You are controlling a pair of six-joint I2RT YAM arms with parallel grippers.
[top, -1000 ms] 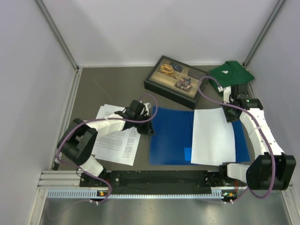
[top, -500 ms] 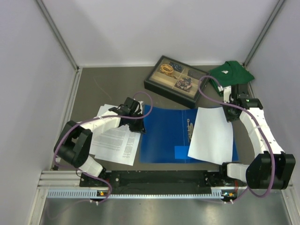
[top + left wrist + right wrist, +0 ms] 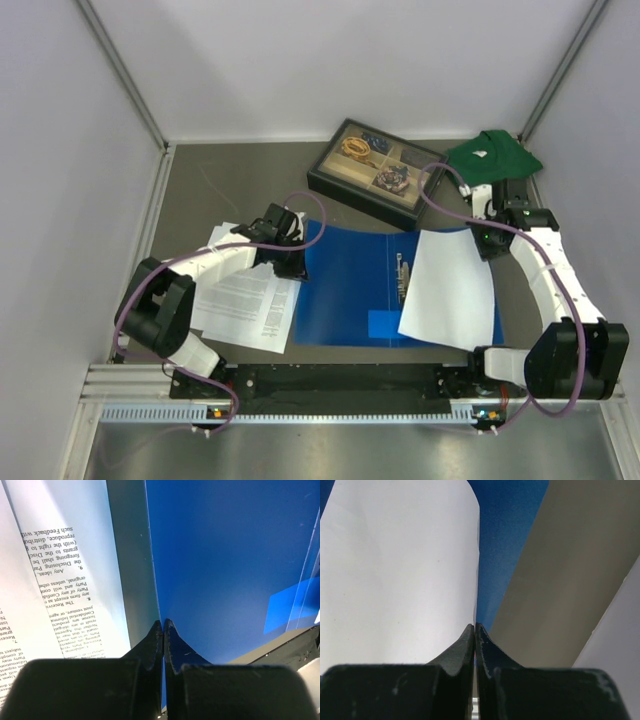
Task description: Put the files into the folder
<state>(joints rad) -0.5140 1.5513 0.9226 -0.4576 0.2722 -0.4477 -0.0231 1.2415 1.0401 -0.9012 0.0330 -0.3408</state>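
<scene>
The folder (image 3: pixel 350 285) is seen as smooth, glossy blue plastic, the files (image 3: pixel 245 305) as thin matt paper, the table (image 3: pixel 230 185) as dull grey.

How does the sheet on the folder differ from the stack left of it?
The blank sheet shows a plain white face; the stack shows black print. The blank sheet is single and lies on the blue folder; the stack is several fanned sheets on the table. Both are white paper.
</scene>
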